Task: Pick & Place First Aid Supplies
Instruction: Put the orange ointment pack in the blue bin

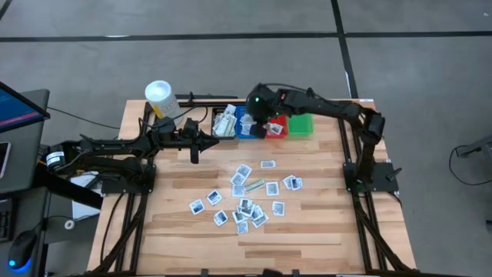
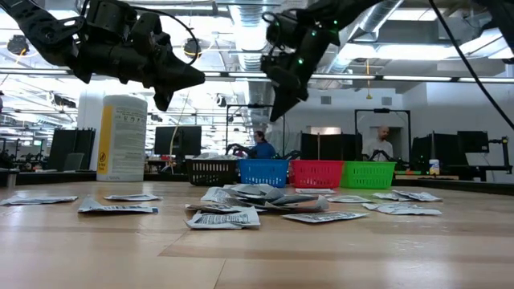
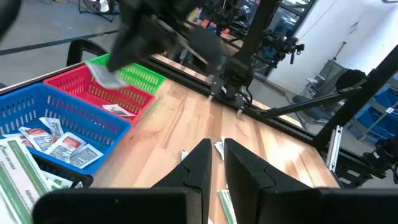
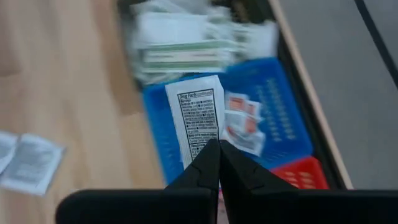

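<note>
Several first aid packets (image 1: 246,196) lie loose and flat on the wooden table's middle. At the far edge stand a black bin (image 1: 224,121), a blue bin (image 1: 246,125), a red bin (image 1: 277,128) and a green bin (image 1: 301,125); the black and blue ones hold packets. My right gripper (image 1: 260,128) hangs above the blue and red bins, shut on one white packet with black print (image 4: 198,112). My left gripper (image 1: 196,150) waits left of the bins, above the table, its fingers (image 3: 202,158) nearly together with nothing between them. My right gripper pinches the packet by one short end (image 4: 209,140) between its two fingertips. The fingers slant down from above. The packet sticks out past the fingertips, printed face toward the wrist camera, lifted clear above the blue bin (image 4: 273,118).
A white tub with a yellow label (image 1: 159,98) stands at the table's far left corner. A monitor and a desk stand beyond the left edge. In the low view two people (image 2: 261,144) show in the room behind the bins. Bare wood lies along the near edge.
</note>
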